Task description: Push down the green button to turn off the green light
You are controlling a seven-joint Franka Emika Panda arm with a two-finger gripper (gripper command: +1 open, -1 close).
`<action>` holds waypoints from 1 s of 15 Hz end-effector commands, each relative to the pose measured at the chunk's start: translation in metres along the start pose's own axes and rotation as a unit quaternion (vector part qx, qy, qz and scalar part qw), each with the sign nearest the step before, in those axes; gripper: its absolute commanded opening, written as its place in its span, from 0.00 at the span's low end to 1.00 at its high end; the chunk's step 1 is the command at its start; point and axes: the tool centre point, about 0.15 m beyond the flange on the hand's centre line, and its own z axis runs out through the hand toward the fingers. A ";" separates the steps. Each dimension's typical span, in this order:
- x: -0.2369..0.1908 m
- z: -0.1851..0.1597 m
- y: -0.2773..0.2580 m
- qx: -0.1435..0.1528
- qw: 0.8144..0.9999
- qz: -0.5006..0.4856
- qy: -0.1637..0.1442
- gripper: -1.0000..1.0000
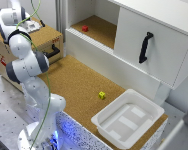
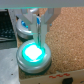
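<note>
The green button (image 2: 33,52) is a round, silver-rimmed button glowing bright green, standing on the cork top of a box. In the wrist view my gripper (image 2: 38,36) is right over it, with the fingers (image 2: 36,27) pressed together and their tips at the far edge of the lit cap. I cannot tell whether the tips touch the cap. In the exterior view the gripper (image 1: 25,22) is over the cardboard box (image 1: 41,40) at the exterior view's upper left, and the arm hides the button there.
A second round button (image 2: 22,26) stands just behind the green one. A red block (image 1: 85,28) lies in the open cabinet shelf. A yellow-green block (image 1: 102,95) lies on the cork table. A white tray (image 1: 144,107) stands at the front. A cabinet door carries a black handle (image 1: 145,47).
</note>
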 end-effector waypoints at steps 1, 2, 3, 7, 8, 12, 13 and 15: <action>0.012 0.023 -0.004 0.022 0.999 -0.018 -0.040 0.00; 0.010 0.026 -0.006 0.028 0.999 -0.016 -0.042 0.00; 0.007 0.030 -0.007 0.037 0.998 -0.015 -0.049 0.00; -0.003 0.041 -0.003 0.043 0.997 -0.008 -0.061 0.00; -0.002 0.029 0.003 0.030 0.998 -0.003 -0.048 0.00; 0.006 -0.052 0.028 -0.020 0.999 0.025 0.004 1.00; 0.009 -0.059 0.032 -0.016 0.999 0.030 0.015 1.00; 0.012 -0.059 0.038 -0.013 0.999 0.036 0.025 1.00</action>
